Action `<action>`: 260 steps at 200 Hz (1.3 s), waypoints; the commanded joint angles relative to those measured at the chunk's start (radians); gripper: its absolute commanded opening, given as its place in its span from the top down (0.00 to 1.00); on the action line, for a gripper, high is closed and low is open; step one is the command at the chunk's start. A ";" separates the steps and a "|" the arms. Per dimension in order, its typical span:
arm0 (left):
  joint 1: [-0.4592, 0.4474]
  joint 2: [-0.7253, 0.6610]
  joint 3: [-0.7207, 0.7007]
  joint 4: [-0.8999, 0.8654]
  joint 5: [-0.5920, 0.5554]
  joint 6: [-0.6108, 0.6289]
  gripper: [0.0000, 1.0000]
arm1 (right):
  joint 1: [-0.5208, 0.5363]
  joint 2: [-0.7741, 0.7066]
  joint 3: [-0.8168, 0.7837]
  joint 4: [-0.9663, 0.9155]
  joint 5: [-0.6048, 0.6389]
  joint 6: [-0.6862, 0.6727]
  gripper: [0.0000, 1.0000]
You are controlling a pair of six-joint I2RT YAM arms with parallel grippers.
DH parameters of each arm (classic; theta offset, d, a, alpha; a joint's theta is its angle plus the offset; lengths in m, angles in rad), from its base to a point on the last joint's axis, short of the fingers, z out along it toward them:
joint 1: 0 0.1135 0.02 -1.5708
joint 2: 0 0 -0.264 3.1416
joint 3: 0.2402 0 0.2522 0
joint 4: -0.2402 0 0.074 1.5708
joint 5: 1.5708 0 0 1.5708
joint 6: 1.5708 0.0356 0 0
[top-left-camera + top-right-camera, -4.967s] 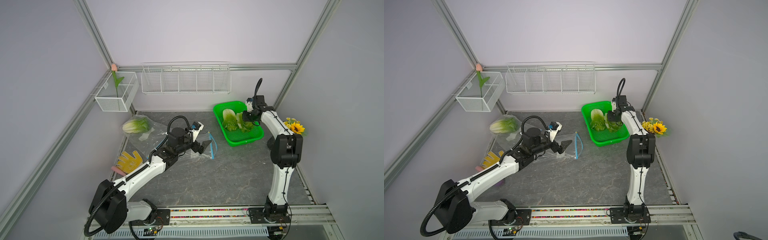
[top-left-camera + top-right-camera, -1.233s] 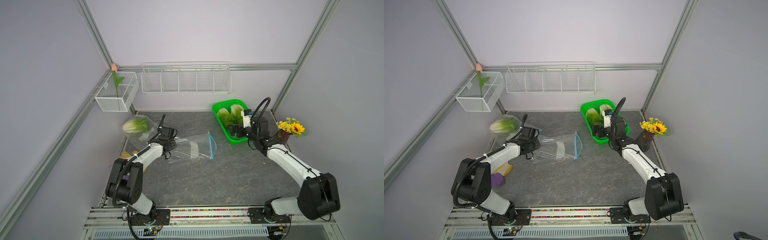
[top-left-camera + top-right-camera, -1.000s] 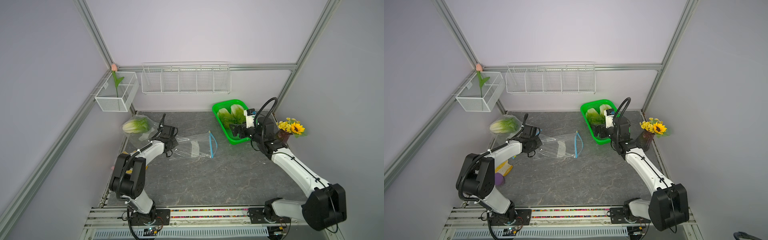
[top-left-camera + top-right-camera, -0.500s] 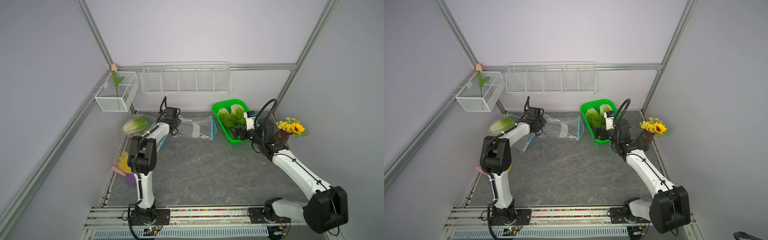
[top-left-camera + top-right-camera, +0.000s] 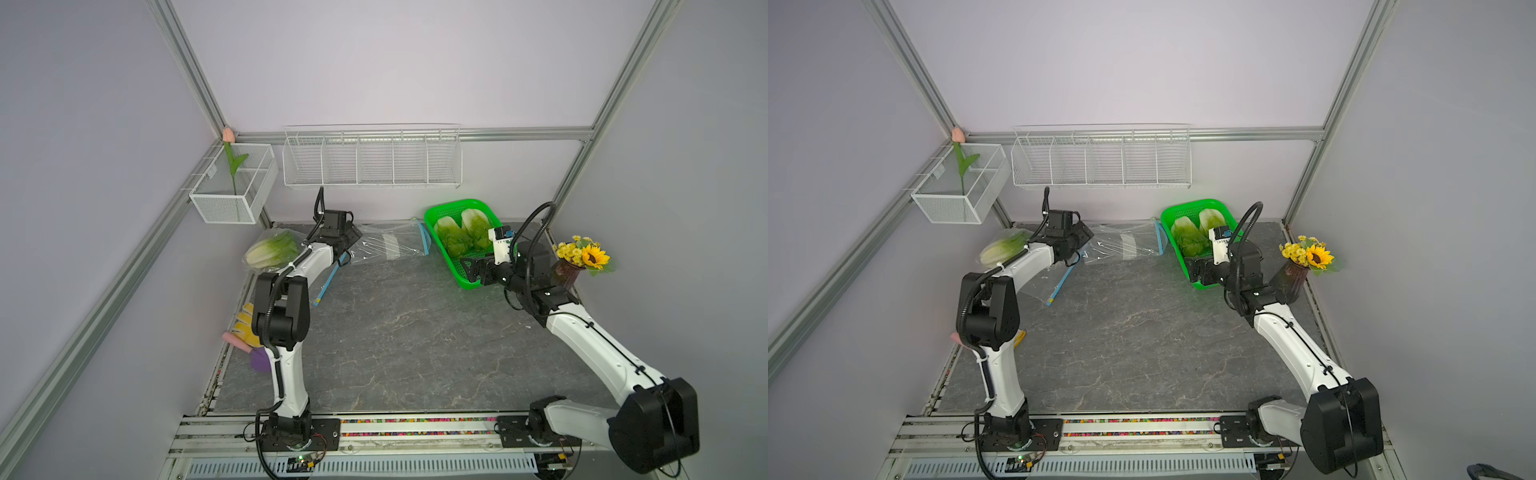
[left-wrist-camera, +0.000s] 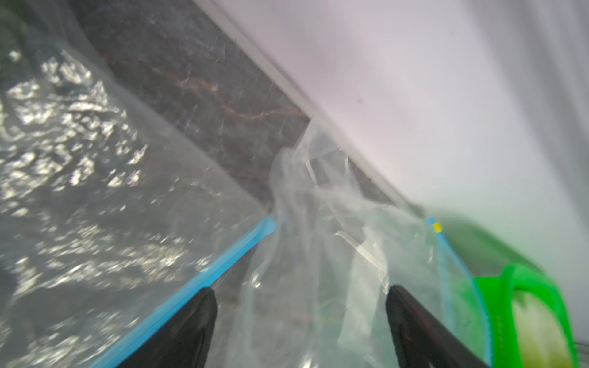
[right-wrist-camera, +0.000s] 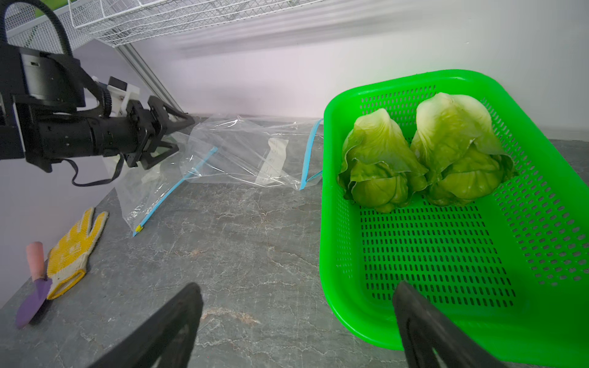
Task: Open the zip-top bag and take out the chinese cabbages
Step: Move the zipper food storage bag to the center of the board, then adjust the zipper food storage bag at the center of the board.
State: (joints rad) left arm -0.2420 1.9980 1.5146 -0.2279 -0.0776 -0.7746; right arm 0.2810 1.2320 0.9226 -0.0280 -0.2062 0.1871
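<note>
Two chinese cabbages [image 5: 451, 239] [image 7: 459, 153] lie in the green basket [image 5: 432, 212] at the back right. A third cabbage [image 5: 270, 251] [image 5: 1003, 249] sits inside a clear zip-top bag [image 5: 328, 282] at the back left. An empty zip-top bag [image 5: 390, 245] [image 7: 248, 153] lies flat along the back wall, its blue zip beside the basket. My left gripper [image 5: 355, 239] [image 6: 301, 293] is open at this bag's left end, with loose plastic between its wide jaws. My right gripper [image 5: 471, 270] [image 7: 296, 296] hangs open over the basket's near corner, holding nothing.
A yellow glove [image 7: 75, 251] and a purple trowel [image 7: 32, 302] lie at the left edge. A sunflower vase [image 5: 582, 259] stands at the right wall. A wire shelf [image 5: 370, 160] and a wire box with a tulip [image 5: 232, 187] hang on the back walls.
My left arm swung the empty bag from the table's middle to the back wall, then its jaws opened and let the bag go. The right arm rose, moved toward the front and opened its jaws.
</note>
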 commanded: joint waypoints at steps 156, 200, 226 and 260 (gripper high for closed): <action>0.334 -0.614 -0.848 0.230 0.059 -0.170 0.00 | 0.181 0.112 0.093 0.094 -0.203 -0.123 0.12; 0.345 -0.454 -0.806 0.297 0.088 -0.206 0.07 | 0.228 0.111 0.094 0.080 -0.327 -0.187 0.12; 0.351 -0.359 -0.763 0.325 0.145 -0.219 0.17 | 0.263 0.115 0.106 0.027 -0.362 -0.235 0.12; 0.351 -0.282 -0.732 0.366 0.163 -0.242 0.31 | 0.297 0.120 0.113 -0.012 -0.327 -0.274 0.11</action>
State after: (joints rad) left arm 0.1047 1.6657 0.7559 0.1062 0.0589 -0.9741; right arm 0.5583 1.3422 1.0172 -0.0032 -0.5247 -0.0273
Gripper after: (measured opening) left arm 0.749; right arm 0.885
